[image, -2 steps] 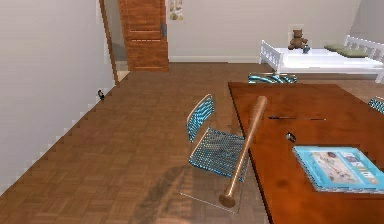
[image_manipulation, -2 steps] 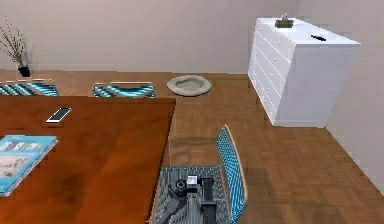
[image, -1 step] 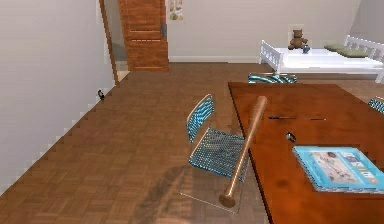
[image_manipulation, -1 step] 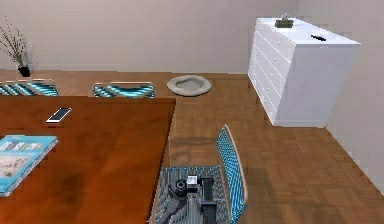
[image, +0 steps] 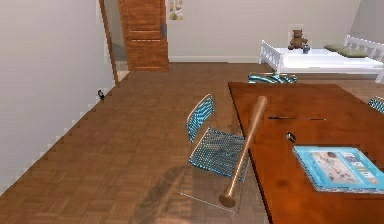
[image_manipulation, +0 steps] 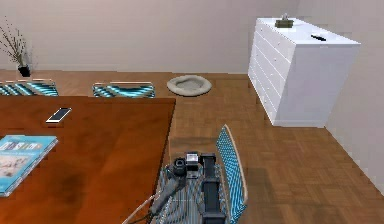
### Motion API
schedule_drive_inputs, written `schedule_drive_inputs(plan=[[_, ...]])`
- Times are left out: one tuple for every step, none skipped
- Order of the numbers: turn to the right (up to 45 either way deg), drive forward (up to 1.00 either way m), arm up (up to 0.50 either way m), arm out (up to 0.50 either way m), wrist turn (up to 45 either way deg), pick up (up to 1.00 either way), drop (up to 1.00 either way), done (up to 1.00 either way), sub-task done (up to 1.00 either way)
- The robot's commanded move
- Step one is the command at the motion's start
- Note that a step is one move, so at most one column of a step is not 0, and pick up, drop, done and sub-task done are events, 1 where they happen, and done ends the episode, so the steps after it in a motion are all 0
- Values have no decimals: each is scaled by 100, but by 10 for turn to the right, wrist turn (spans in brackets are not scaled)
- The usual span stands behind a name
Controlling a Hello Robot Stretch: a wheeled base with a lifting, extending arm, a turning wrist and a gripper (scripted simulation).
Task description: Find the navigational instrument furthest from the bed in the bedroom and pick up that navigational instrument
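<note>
Nav instrument: can't pick it out for sure at this size.
Best guess: small dark lump [image_manipulation: 285, 20] on top of the white dresser [image_manipulation: 300, 75], arm side view's upper right, near the top's back edge.
Also up there: flat dark item [image_manipulation: 318, 38], nearer the dresser's front, apart from the lump.
Other small thing: dark blob [image: 100, 95] on the floor at the foot of the wall, fwd view's left. Can't tell what it is.
Sleeping spot: white bed [image: 320, 62], fwd view's top right, with a teddy bear [image: 298, 40] sitting on it and green pillows [image: 352, 49] next to the bear.
Me: my gripper [image_manipulation: 180, 167] sits low in arm side view, about mid-pic, at the end of the dark arm bar [image_manipulation: 212, 192]. A teal striped chair [image_manipulation: 232, 170] is just beside it.
Jaws: can't tell their state from these pics. Chair + floor lie behind the far end, so can't tell if I hold anything either.
Desk area: red-brown table [image_manipulation: 110, 140], arm side view's left, with a phone [image_manipulation: 58, 115] and a teal book [image_manipulation: 18, 160] lying on it, well apart.
Leaning: wooden bat [image: 246, 145] against the table edge in fwd view, thin end down on the floor.
Far side of table: second teal chair back [image_manipulation: 123, 90].
Floor by far wall: round pale pet bed [image_manipulation: 190, 86], between that chair and the dresser.
Corner: plant [image_manipulation: 18, 50] in a dark pot, arm side view's top left.
Exit: wooden door [image: 145, 35], fwd view's top.
</note>
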Motion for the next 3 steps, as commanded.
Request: schedule_drive_inputs(plan=[[0,0,0,0,450,0,0,0,0],[0,0,0,0,450,0,0,0,0],[0,0,0,0,450,0,0,0,0]])
